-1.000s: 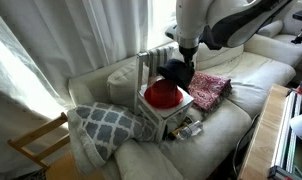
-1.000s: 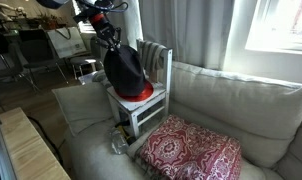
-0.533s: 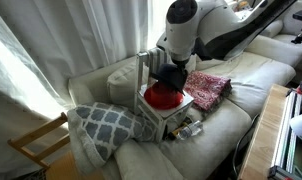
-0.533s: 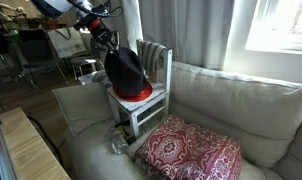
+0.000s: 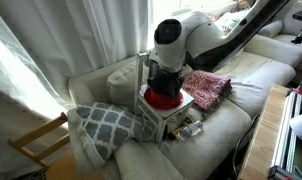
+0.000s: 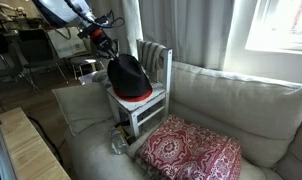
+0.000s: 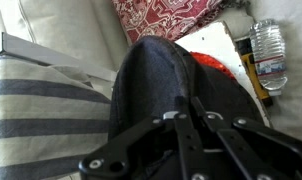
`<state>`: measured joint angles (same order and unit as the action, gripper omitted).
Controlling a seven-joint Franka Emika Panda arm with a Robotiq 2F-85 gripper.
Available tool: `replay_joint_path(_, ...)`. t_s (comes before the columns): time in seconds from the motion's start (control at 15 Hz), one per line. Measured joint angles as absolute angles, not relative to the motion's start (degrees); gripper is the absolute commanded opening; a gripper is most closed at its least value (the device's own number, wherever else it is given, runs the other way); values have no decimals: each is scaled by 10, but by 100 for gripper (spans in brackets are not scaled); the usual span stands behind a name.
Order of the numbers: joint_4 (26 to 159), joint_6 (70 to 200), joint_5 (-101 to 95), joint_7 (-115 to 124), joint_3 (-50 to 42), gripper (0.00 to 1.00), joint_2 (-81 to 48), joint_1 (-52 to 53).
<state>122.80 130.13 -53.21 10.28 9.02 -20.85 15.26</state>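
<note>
End effector [image 6: 108,50]: clenched on the crown of the hat [image 6: 129,76]; in the wrist view its fingers [image 7: 183,108] pinch together on the dark fabric.
Hat: dark dome over a separate red hat, crown up, right at the seat of the small white chair [image 6: 157,58]; I cannot tell if the rim touches the seat.
Chair: stands on the pale sofa [image 6: 236,105], backrest behind the hat.
Red cushion [image 6: 191,150]: patterned, lying on the sofa just beside the chair.
Grey pillow [image 5: 101,125]: diamond pattern, on the chair's other side.
Bottle [image 7: 269,50]: 1 clear plastic one, lying by the chair.
</note>
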Motion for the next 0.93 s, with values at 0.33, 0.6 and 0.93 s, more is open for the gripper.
replay_joint_path(0.33,1192,1288,-523,88,91,2,-254,154)
replay_joint_path(0.6,1164,1277,-487,60,95,37,-279,156)
replay_joint_path(0.93,1137,1277,-423,28,96,74,-292,154)
